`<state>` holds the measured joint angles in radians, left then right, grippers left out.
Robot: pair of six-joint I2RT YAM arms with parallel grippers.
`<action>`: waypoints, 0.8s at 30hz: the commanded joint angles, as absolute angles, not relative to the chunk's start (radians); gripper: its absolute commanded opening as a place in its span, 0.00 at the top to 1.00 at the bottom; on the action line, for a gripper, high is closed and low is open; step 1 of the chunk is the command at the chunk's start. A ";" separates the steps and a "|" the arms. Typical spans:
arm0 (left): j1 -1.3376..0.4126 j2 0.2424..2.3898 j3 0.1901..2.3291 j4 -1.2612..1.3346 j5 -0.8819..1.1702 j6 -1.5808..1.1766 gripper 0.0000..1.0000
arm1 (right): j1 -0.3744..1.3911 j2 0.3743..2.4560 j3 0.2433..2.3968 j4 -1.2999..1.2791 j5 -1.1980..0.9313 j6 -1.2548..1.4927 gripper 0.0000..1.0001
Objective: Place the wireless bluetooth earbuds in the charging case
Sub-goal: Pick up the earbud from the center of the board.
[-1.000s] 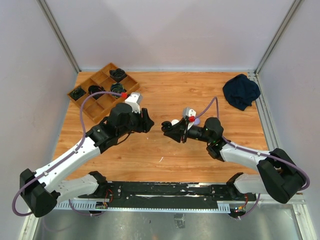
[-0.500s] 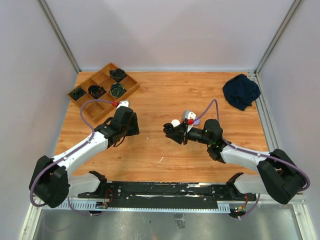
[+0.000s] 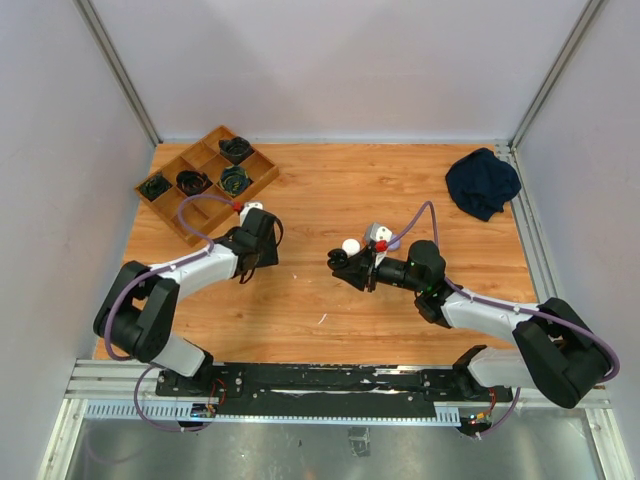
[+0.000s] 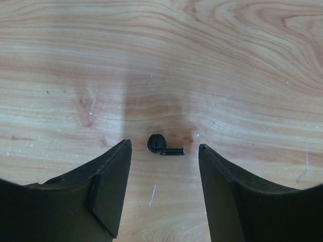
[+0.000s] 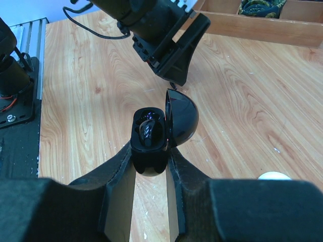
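A black earbud (image 4: 162, 144) lies on the wood table, right between the tips of my open left gripper (image 4: 164, 151), which hangs just above it. In the top view the left gripper (image 3: 258, 247) points down at the table's left-middle and hides that earbud. My right gripper (image 5: 151, 150) is shut on a black charging case (image 5: 150, 161) with its lid (image 5: 182, 118) swung open. One black earbud (image 5: 150, 132) sits in the case. In the top view the right gripper (image 3: 345, 266) holds the case near the table's middle, clear of the left gripper.
A wooden compartment tray (image 3: 172, 213) with black coiled items stands at the back left. A dark blue cloth (image 3: 482, 182) lies at the back right. A small round white thing (image 3: 350, 245) and a lavender one (image 3: 393, 243) lie behind the right gripper.
My left arm has drawn back to the left, and its gripper now points down over the table. The right gripper with the open case has barely moved.
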<state>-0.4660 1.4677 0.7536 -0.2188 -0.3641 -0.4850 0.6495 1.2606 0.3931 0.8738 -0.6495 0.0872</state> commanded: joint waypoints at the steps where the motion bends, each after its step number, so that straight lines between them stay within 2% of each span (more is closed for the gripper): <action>1: -0.454 1.522 0.791 -0.170 -0.420 -0.471 0.39 | 0.639 1.250 0.377 0.924 -0.654 0.069 0.87; 13: -0.453 1.553 0.764 -0.192 -0.418 -0.487 0.39 | 0.637 1.245 0.373 0.931 -0.660 0.072 0.86; 24: -0.453 1.487 0.706 -0.246 -0.411 -0.528 0.40 | 0.638 1.237 0.373 0.932 -0.661 0.076 0.86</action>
<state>-0.4599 1.5253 0.7349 -0.2146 -0.3916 -0.5026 0.6495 1.2602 0.3820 0.8864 -0.6506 0.0849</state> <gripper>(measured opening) 0.602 0.271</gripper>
